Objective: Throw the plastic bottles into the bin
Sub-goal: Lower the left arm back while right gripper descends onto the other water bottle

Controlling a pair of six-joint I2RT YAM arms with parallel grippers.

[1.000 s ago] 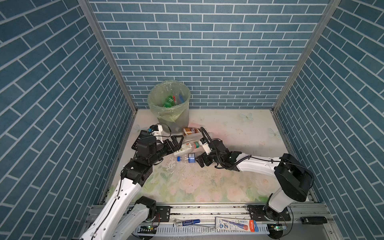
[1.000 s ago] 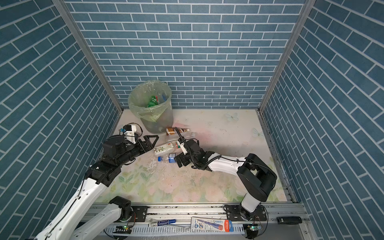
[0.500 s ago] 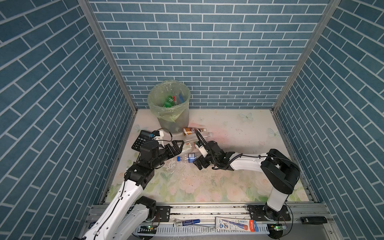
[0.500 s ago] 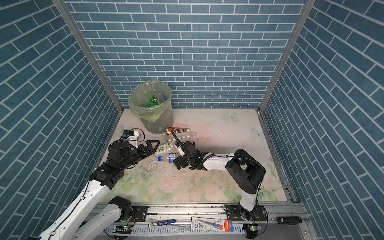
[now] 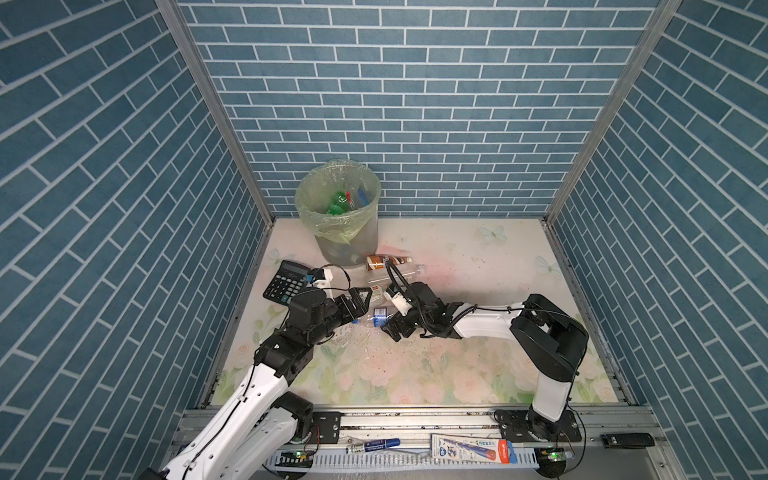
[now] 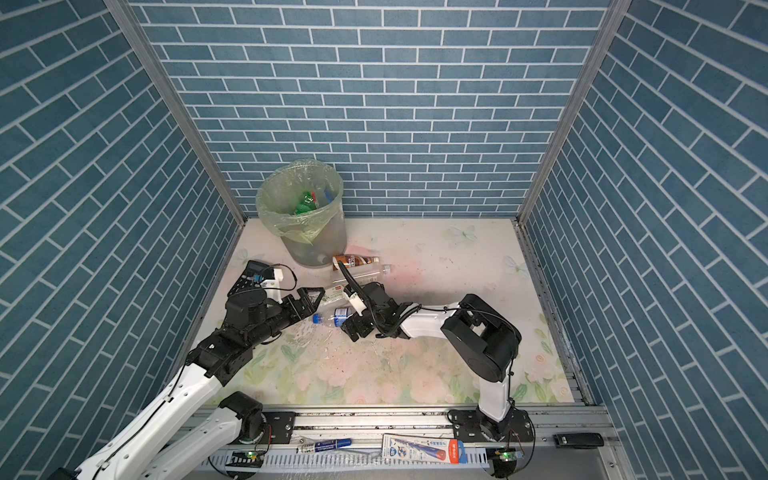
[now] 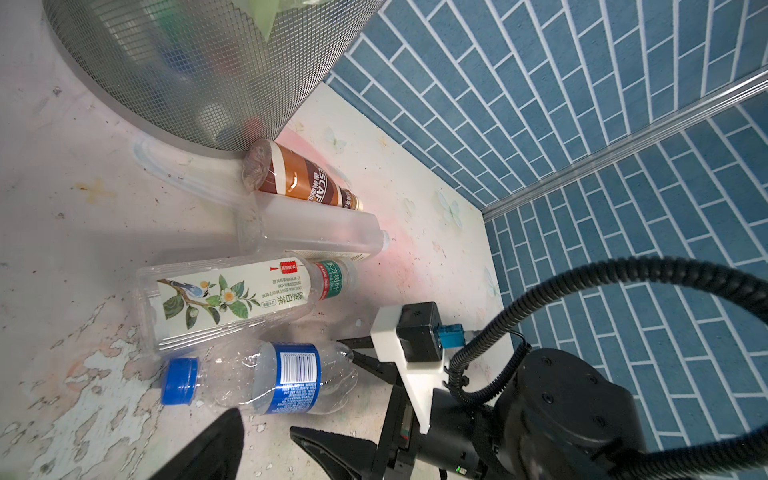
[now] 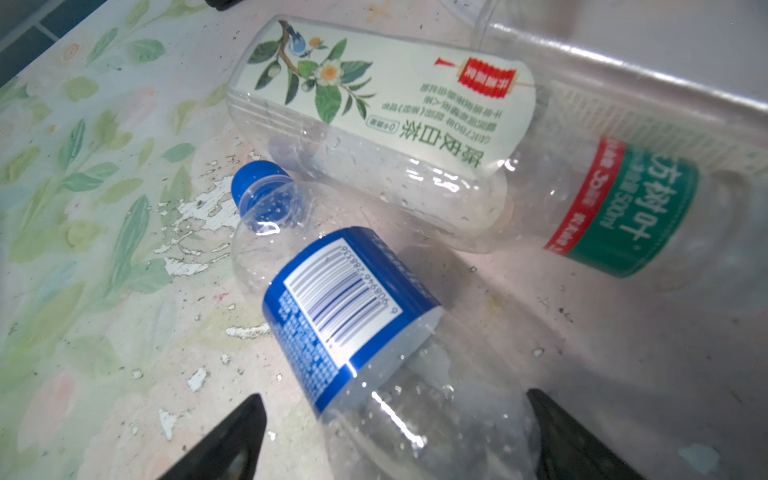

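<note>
- The blue-labelled water bottle (image 8: 353, 299) lies on its side on the flowered worktop (image 5: 457, 365), its blue cap towards my left arm.
- My right pincer (image 8: 395, 399) stands wide astride the bottle's base end. A gap shows beside one finger, so I grip nothing.
- My left pincer (image 5: 360, 303) is wide as well and empty, hanging well above the cap end.
- Close against the water bottle lies a tea bottle (image 7: 232, 299) with a white leaf-and-bird label and a green neck band. I cannot tell whether the two touch.
- Beyond it lies a frosted clear bottle (image 7: 316, 232), then a brown coffee bottle (image 7: 303, 183) whose base sits against the foot of the bin (image 5: 345, 245).
- The bin stands by the back wall, lined with a pale green bag. A green bottle (image 5: 338, 203) and some red and blue pieces show inside.
- A black calculator (image 5: 284, 284) lies beside my left wrist, well clear of the bottles.
- My right wrist's cable (image 5: 392, 274) arcs over the frosted bottle in both top views and hides part of it.
- Through the bin's mesh wall the lower contents are only blurs.
- The right wrist view cuts off the water bottle's base.
</note>
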